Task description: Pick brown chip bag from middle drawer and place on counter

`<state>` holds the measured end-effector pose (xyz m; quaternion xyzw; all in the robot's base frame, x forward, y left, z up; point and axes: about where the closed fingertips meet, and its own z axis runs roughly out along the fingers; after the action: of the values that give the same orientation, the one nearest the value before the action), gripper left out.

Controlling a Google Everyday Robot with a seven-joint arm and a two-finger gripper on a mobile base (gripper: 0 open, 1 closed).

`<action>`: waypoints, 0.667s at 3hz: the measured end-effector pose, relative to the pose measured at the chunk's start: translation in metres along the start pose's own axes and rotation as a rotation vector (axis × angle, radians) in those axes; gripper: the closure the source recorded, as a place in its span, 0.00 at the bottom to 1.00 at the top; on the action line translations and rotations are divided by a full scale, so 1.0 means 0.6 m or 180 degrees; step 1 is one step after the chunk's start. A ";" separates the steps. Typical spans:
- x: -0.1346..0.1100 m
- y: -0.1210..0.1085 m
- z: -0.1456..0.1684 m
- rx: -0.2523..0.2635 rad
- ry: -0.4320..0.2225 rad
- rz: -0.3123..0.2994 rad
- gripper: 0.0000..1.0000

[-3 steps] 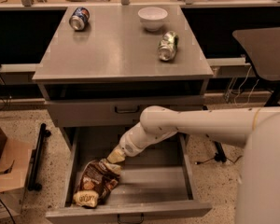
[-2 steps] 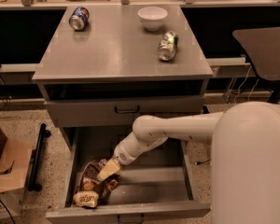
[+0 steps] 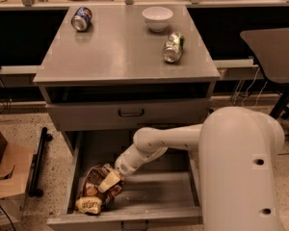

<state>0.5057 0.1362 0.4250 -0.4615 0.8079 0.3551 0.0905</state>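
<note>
Swinging lower and leftward since a second earlier, the white arm (image 3: 173,138) reached from the right into the open middle drawer (image 3: 159,196), carrying the gripper (image 3: 110,181) down onto the bag. The counter (image 3: 120,52) stood well above and behind the gripper. The brown chip bag (image 3: 92,189) lay at the drawer's front left, directly beneath the gripper and stretching away to its lower left; whether the gripper had clamped it could not be told.

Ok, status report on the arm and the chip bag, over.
Gripper low in middle drawer, over brown chip bag; grip unconfirmed. Bag lying front left of drawer floor. Counter carries blue can, green can, bowl.
</note>
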 end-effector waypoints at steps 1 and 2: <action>0.011 -0.007 0.026 -0.0052 0.0003 0.0084 0.47; 0.006 -0.009 0.016 0.0029 -0.0051 0.0077 0.71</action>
<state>0.5064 0.1382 0.4137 -0.4483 0.8143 0.3562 0.0947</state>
